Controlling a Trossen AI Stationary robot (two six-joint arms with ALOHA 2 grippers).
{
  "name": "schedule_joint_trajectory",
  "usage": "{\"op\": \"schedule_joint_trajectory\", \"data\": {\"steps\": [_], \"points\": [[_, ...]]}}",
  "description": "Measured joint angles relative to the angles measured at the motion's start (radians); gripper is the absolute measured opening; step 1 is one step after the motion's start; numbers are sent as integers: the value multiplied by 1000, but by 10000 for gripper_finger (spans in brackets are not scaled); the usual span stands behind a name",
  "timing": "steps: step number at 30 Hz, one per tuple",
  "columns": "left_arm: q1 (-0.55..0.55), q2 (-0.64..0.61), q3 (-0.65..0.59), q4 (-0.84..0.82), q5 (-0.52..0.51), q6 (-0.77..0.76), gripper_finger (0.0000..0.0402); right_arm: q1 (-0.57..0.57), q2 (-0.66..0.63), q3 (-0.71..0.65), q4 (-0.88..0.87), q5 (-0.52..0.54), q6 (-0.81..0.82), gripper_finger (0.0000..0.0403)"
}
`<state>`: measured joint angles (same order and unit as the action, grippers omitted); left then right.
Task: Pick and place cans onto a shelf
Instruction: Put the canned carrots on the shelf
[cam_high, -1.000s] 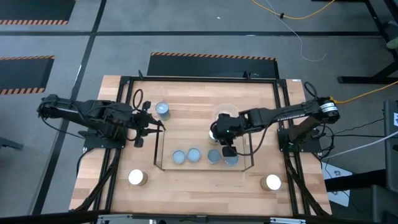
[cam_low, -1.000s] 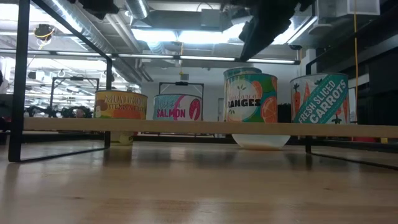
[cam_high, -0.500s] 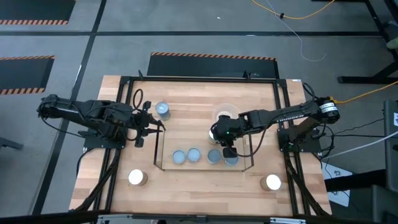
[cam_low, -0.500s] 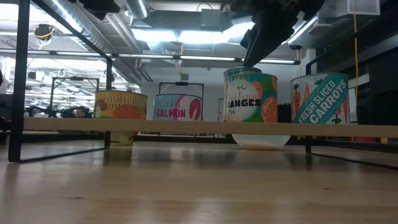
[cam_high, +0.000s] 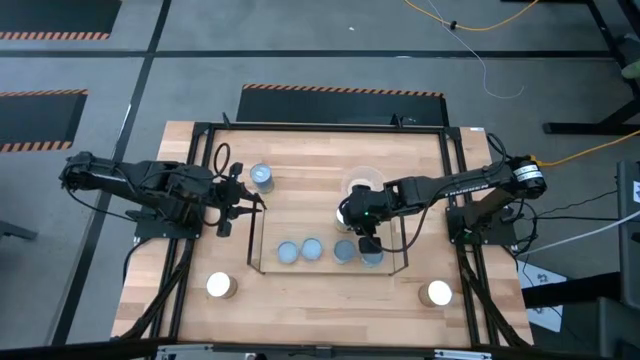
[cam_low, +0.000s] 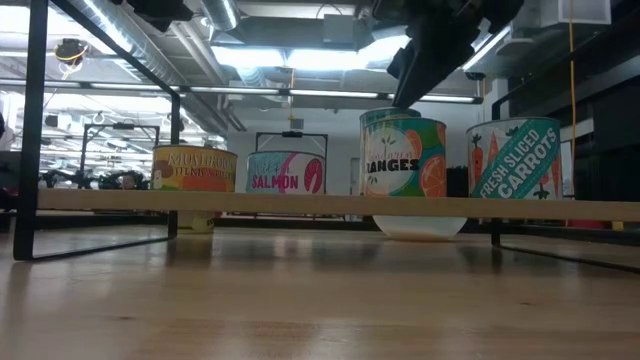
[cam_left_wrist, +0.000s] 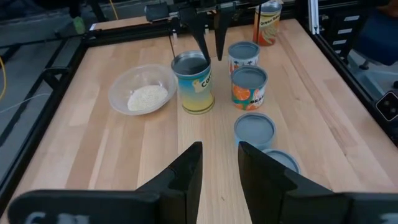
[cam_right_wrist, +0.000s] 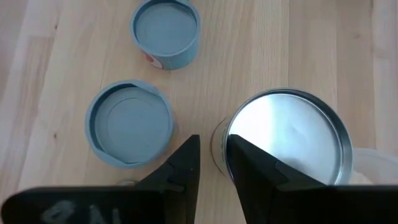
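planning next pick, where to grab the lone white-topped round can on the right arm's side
Probably pinch the white-topped round can across its curved side wall, coming straight down: it stands upright and alone, both sides free.

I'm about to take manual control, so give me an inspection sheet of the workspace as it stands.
Surface: wooden table, bare between items.
Job's things: wire shelf with four cans in a row; corn can under the right gripper; blue-topped can by the left gripper; two white-topped cans at the near corners.
Clutter: clear dish of pale grains.
Grippers: right gripper open, above the corn can; left gripper open, empty, at the shelf's left end.
Cables: yellow cable by the right arm's base.
Surroundings: hazard-striped floor mats; no people seen.
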<state>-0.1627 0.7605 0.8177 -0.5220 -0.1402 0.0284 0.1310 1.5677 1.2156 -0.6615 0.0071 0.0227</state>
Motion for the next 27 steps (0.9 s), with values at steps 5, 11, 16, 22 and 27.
{"op": "schedule_joint_trajectory", "data": {"steps": [5,11,16,22,27], "points": [[0,0,0,0,0,0,96,0,0,0,-11,5,1,81],[0,0,0,0,0,0,96,0,0,0,-14,5,0,26],[0,0,0,0,0,0,96,0,0,1,-14,2,2,7],[0,0,0,0,0,0,96,0,0,1,-15,2,0,4],[0,0,0,0,0,0,96,0,0,1,-16,-2,-3,3]]}}
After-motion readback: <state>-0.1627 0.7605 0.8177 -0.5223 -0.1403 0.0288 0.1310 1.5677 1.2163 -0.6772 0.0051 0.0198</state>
